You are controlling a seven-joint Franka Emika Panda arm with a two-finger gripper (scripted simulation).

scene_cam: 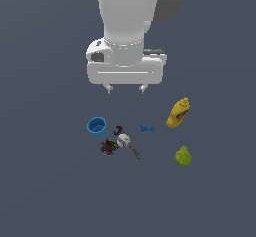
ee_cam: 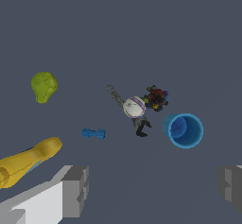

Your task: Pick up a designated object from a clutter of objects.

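The designated object, a tiny bright-blue bone-shaped piece (scene_cam: pixel 147 128) (ee_cam: pixel 93 133), lies on the grey floor between the yellow bottle (scene_cam: pixel 178 113) (ee_cam: pixel 26 161) and the blue cup (scene_cam: pixel 97 127) (ee_cam: pixel 184 130). My gripper (scene_cam: pixel 126 88) (ee_cam: pixel 153 190) hangs open well above the clutter of objects, with nothing between its fingers (ee_cam: pixel 75 190). In the exterior view the blue piece sits below and slightly to the right of the fingertips.
A white ball (scene_cam: pixel 123 140) (ee_cam: pixel 134 107) rests beside a dark multicoloured toy (scene_cam: pixel 109 146) (ee_cam: pixel 156 98) and on top of a thin black tool (scene_cam: pixel 134 151) (ee_cam: pixel 114 94). A green pear-like fruit (scene_cam: pixel 183 156) (ee_cam: pixel 44 86) lies at the exterior view's right, beyond the bottle.
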